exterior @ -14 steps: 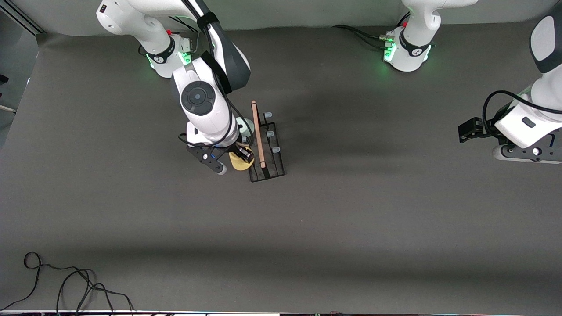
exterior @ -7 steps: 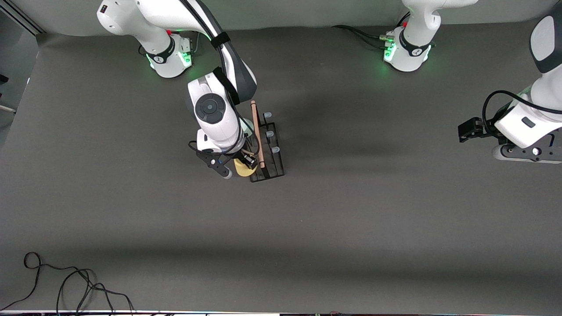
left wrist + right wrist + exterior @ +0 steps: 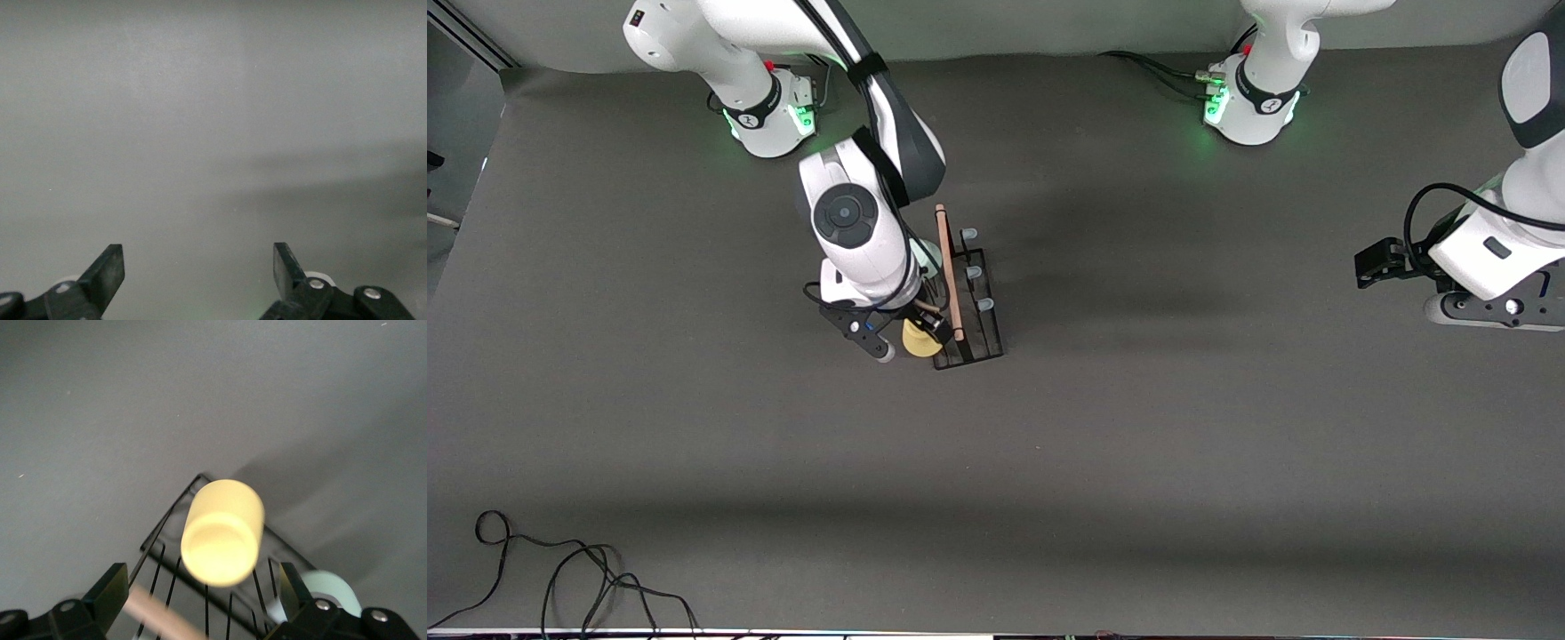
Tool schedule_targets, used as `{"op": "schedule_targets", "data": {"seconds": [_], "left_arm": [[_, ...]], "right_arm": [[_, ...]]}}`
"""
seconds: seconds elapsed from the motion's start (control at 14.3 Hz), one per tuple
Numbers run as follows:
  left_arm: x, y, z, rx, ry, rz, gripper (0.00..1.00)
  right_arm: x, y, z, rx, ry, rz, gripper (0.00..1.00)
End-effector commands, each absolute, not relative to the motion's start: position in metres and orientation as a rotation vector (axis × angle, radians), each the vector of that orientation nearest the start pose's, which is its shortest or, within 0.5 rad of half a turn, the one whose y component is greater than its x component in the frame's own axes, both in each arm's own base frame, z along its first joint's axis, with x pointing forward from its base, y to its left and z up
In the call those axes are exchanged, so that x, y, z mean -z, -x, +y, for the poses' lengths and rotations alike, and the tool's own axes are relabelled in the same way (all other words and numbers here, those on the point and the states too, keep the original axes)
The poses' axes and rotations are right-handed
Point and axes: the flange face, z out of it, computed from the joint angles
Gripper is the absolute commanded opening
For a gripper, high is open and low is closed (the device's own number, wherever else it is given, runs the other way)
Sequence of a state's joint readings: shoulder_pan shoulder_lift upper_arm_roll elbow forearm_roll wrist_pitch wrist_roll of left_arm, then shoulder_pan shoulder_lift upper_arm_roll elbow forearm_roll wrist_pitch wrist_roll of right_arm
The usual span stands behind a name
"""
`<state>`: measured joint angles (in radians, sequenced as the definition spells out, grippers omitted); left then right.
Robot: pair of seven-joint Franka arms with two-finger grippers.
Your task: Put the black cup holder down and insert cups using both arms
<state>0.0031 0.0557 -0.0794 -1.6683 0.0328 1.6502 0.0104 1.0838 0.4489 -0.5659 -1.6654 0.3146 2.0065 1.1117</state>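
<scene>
The black cup holder [image 3: 980, 331] stands on the grey table, its wooden rod handle [image 3: 948, 271] on top. On its side toward the right arm's end, a yellow cup [image 3: 919, 340] [image 3: 223, 532] sits tilted at the corner nearest the front camera. My right gripper [image 3: 911, 341] [image 3: 200, 587] hovers at this cup, open, with its fingers [image 3: 110, 592] wide of the cup and not touching it. A pale grey-green cup [image 3: 328, 589] sits on the rack beside it, mostly hidden by the arm in the front view. My left gripper [image 3: 1375, 263] [image 3: 199, 263] waits open over bare table.
Three pale-tipped pegs [image 3: 975, 270] stand free on the rack's side toward the left arm's end. A black cable [image 3: 560, 569] lies near the front edge at the right arm's end. The arm bases [image 3: 769, 111] [image 3: 1249, 102] stand along the back.
The right arm shifted the yellow cup in against the rack, then its jaws opened and let the cup go. The left arm has not moved.
</scene>
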Motion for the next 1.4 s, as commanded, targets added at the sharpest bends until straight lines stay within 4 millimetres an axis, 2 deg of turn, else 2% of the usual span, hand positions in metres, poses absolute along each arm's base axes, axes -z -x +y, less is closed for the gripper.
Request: {"op": "schedule_targets", "data": {"seconds": [0.0,0.14,0.21,0.35,0.49,0.63,0.77,0.84,1.05,1.33], "left_arm": [[-0.558,-0.569,-0.038,-0.118,3.106,0.163,0.99],[-0.557,-0.569,-0.039,-0.12,3.105,0.165,0.99],[-0.557,-0.569,-0.038,-0.12,3.105,0.163,0.99],[-0.557,-0.569,-0.038,-0.12,3.105,0.163,0.99],[-0.558,-0.569,-0.038,-0.118,3.106,0.163,0.99],[-0.557,-0.569,-0.038,-0.12,3.105,0.163,0.99],[-0.557,-0.569,-0.038,-0.12,3.105,0.163,0.99],[-0.557,-0.569,-0.038,-0.12,3.105,0.163,0.99],[-0.557,-0.569,-0.038,-0.12,3.105,0.163,0.99],[-0.557,-0.569,-0.038,-0.12,3.105,0.163,0.99]], "right_arm": [[-0.468,-0.551,0.372,-0.132,2.943,1.051,1.0],[-0.519,-0.546,0.363,-0.147,2.965,0.987,1.0],[-0.538,-0.543,0.352,-0.167,2.978,0.927,1.0],[-0.568,-0.536,0.321,-0.201,3.01,0.776,1.0],[-0.59,-0.531,0.291,-0.162,3.092,0.612,1.0],[-0.601,-0.527,0.263,-0.134,3.14,0.447,1.0],[-0.61,-0.526,0.212,-0.118,3.157,0.362,1.0],[-0.614,-0.523,0.196,-0.114,3.166,0.292,1.0],[-0.619,-0.533,0.126,-0.117,3.166,0.13,1.0],[-0.63,-0.536,0.057,-0.104,3.148,0.02,1.0]]}}
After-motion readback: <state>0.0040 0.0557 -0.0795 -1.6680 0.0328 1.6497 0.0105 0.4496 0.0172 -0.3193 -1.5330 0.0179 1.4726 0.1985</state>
